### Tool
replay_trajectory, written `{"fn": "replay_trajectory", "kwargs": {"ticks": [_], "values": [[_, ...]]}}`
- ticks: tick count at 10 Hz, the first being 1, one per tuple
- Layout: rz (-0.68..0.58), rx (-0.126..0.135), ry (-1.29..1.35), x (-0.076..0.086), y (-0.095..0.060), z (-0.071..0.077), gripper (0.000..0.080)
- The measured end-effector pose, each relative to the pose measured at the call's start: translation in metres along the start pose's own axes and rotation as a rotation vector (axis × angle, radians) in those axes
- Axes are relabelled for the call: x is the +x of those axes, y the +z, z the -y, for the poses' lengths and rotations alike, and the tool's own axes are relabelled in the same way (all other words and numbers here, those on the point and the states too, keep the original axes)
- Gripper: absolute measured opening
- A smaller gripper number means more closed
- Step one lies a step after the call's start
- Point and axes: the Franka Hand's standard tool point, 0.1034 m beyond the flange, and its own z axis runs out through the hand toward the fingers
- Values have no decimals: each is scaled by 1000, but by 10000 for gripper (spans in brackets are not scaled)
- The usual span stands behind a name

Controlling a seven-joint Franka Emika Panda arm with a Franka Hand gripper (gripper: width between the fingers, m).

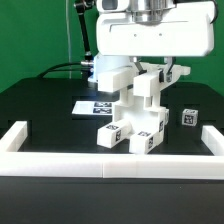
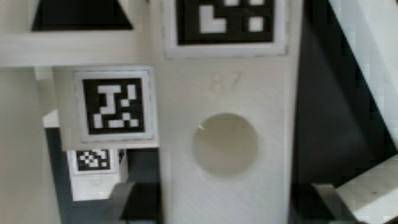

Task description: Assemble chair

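Note:
The partly built chair [image 1: 130,122] stands mid-table in the exterior view, made of white blocks and panels with black-and-white tags. Two level white bars jut toward the camera at its top. My gripper [image 1: 151,72] comes down from above and is shut on one of these bars. The wrist view shows the same bar, with a round hole, running between the two dark fingers [image 2: 139,200]. My gripper [image 2: 224,208] clamps its sides. Tagged faces [image 2: 111,105] of the chair lie beside and beyond it.
A small loose tagged white block [image 1: 187,117] sits on the black table at the exterior view's right. The marker board [image 1: 92,105] lies flat behind the chair, to the left. A low white border wall [image 1: 110,161] runs along the front and both sides.

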Motion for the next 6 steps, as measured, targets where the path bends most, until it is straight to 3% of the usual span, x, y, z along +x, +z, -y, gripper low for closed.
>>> {"fn": "replay_trajectory", "kwargs": {"ticks": [6], "values": [[11, -16, 2, -2, 11, -4, 290]]}}
